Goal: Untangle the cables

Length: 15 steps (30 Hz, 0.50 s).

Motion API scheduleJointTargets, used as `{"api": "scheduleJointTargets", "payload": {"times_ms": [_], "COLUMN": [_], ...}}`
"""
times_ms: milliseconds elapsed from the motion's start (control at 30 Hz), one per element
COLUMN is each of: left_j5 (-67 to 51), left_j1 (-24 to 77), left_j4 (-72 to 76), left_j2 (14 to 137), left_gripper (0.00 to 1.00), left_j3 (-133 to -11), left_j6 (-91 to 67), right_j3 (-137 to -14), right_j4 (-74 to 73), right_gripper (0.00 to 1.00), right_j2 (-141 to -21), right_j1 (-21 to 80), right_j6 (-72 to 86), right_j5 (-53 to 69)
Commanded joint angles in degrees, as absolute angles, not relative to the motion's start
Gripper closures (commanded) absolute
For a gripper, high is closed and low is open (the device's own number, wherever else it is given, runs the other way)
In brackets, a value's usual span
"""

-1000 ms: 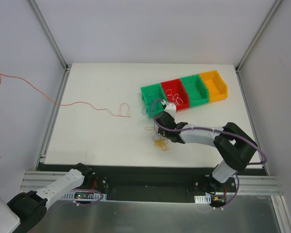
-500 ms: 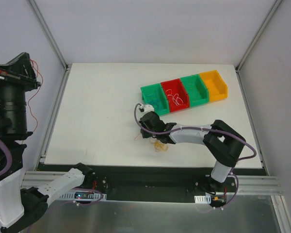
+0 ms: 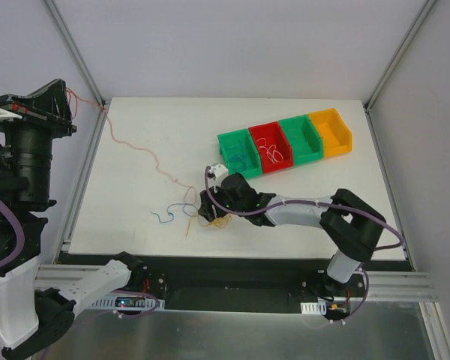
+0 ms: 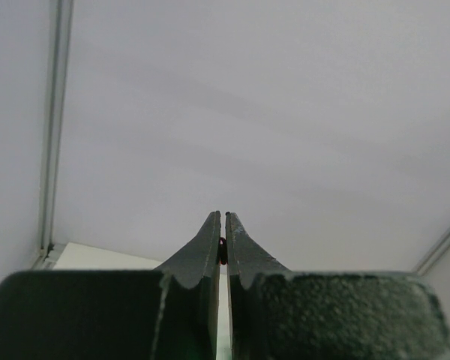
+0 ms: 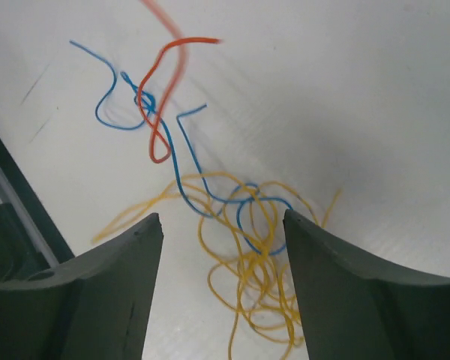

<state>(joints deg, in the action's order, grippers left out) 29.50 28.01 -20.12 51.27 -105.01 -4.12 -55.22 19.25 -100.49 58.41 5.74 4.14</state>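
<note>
Left fingers (image 4: 199,259) pinched, right fingers (image 5: 109,292) spread

The top view looks down from above and behind the arm bases (image 3: 336,277) onto the whole desk (image 3: 135,165), row of bins (image 3: 285,142) included. The right wrist view faces steeply down, close over the cables (image 5: 247,247) just near-left of the bins, a patch the top view shares. The left wrist view, high and far left of the bins, faces an enclosure wall (image 4: 247,112), catching only a desk sliver.
</note>
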Motion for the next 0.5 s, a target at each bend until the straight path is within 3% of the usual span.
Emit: {"api": "scheduleJointTargets", "payload": {"times_ms": [0, 133, 467], "left_j5": [20.4, 14.4, -12.0], "left_j1": [27.4, 27.4, 27.4], "left_j4": [-20.6, -22.6, -20.3], "left_j2": [52.9, 56.0, 66.4], "left_gripper": [1.0, 1.0, 1.0], "left_j3": [-106.3, -112.6, -117.1], "left_j6": [-10.2, -15.6, -35.2], "right_j3": [-47.0, -41.4, -23.7], "right_j4": [26.1, 28.7, 35.9], "right_gripper": [0.26, 0.18, 0.13], "right_j2": [-89.5, -83.9, -64.1], "right_j1": [58.4, 57.4, 54.9], "right_j6": [2.8, 1.8, 3.2], "right_j5": [0.4, -5.3, -21.2]}}
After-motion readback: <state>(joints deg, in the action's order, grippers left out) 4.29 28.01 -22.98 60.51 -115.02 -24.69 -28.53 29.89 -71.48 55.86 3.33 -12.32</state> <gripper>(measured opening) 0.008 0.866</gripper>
